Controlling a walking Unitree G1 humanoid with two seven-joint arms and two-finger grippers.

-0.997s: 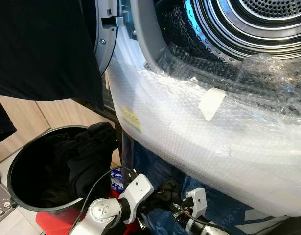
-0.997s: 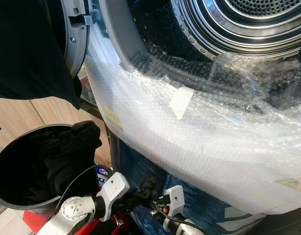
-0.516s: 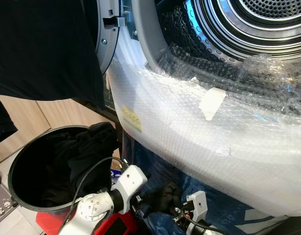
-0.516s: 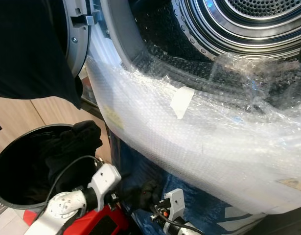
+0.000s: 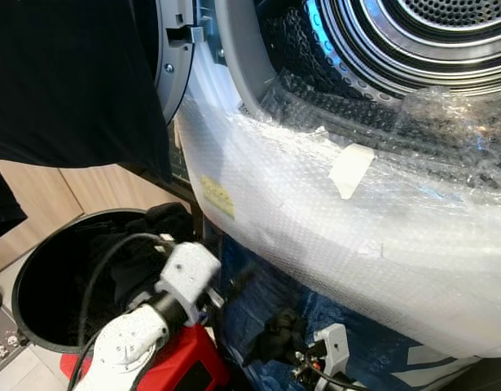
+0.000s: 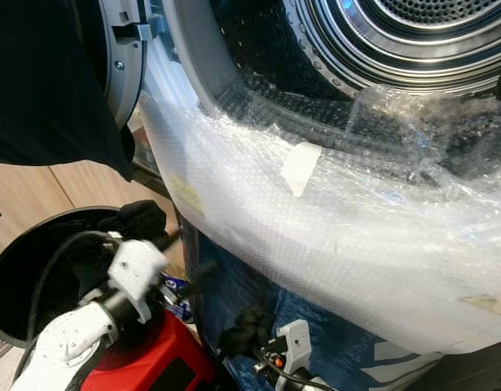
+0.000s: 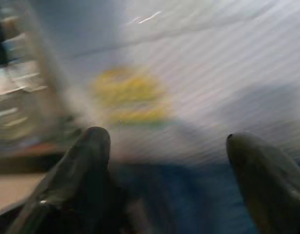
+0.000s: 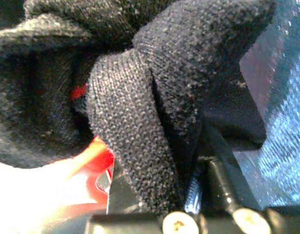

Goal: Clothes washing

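Observation:
The washing machine's open steel drum (image 5: pixel 413 32) fills the upper right, its front wrapped in bubble wrap (image 5: pixel 315 212) with a yellow sticker (image 5: pixel 218 197). Low in front of it, my right gripper (image 5: pixel 295 354) is shut on a bunched black knit garment (image 5: pixel 276 330), which covers its fingers in the right wrist view (image 8: pixel 140 122). My left gripper (image 7: pixel 167 146) is open and holds nothing. Its fingers (image 7: pixel 86 161) point at the wrapped front near the sticker, and the left wrist view is blurred. More black clothes (image 5: pixel 164 220) lie in a round black bin (image 5: pixel 26 281) at lower left.
A large dark garment (image 5: pixel 71 81) hangs at upper left beside the open washer door (image 5: pixel 178 49). Blue fabric (image 5: pixel 262 281) lies under the washer's front. A red object (image 5: pixel 193 366) sits beneath my left arm. Wooden panels and floor tiles are at far left.
My left arm has lifted up and to the left, away from the black garment and toward the washer front. The right gripper stays low with the garment.

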